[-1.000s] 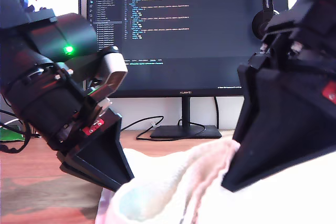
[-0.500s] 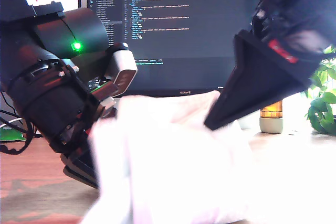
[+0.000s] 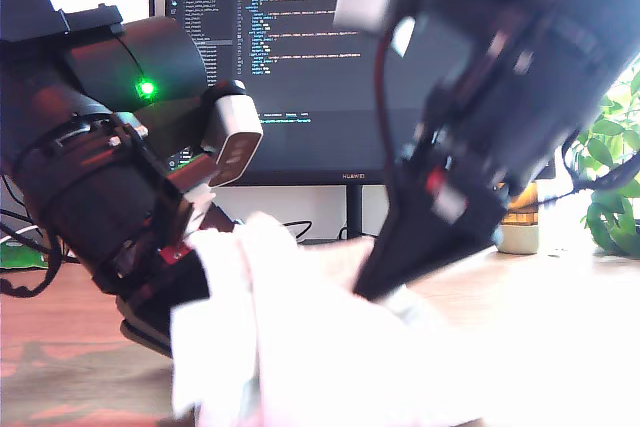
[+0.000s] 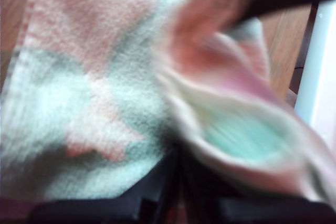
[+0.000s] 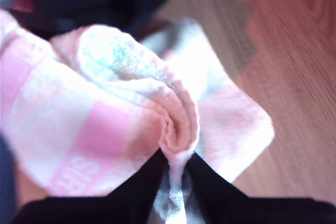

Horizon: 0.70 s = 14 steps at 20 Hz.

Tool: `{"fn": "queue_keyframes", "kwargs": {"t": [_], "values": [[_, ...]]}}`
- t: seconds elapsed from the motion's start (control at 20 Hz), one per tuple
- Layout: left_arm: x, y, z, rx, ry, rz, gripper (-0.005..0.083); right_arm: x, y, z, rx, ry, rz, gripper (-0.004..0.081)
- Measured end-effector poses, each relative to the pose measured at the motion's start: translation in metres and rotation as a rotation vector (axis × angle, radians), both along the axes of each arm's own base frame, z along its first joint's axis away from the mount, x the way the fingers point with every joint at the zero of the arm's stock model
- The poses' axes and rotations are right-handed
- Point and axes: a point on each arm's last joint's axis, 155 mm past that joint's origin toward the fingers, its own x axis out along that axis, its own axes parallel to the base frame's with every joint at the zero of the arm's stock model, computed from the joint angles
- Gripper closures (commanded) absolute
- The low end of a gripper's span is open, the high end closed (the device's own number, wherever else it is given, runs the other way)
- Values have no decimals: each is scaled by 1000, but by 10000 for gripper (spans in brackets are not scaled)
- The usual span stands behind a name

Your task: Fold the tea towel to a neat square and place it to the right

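Observation:
The tea towel (image 3: 240, 327), fluffy pink and white with mint patches, hangs bunched between both grippers above the wooden table (image 3: 70, 347). At the exterior view's left, my first gripper (image 3: 190, 257) is shut on one edge; in the first wrist view the tea towel (image 4: 79, 87) drapes over my first gripper (image 4: 176, 182). My second gripper (image 3: 385, 292), blurred at the exterior view's centre, is shut on a rolled fold. In the second wrist view that fold of the tea towel (image 5: 105, 114) is pinched in my second gripper (image 5: 176, 182). The two grippers are close together.
A monitor (image 3: 300, 67) with code stands at the back on its stand. A green plant (image 3: 610, 177) and a small amber and white object (image 3: 520, 222) sit at the exterior view's right. Cables (image 3: 25, 247) lie at its left edge.
My second gripper swung up and then across from the exterior view's right toward my first gripper, carrying its part of the towel over. The first arm rose a little and then held.

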Motion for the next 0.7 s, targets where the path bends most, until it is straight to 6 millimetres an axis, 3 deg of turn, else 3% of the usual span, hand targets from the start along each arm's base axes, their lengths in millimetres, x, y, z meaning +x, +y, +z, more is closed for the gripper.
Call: {"fn": "queue_keyframes", "kwargs": {"t": [0.3, 0.7], "values": [[0, 0, 0, -1, -5, -8, 793, 26, 1, 2, 18, -20, -48, 781], [-4, -1, 0, -8, 8, -16, 793, 29, 4, -20, -1, 9, -49, 781]]}}
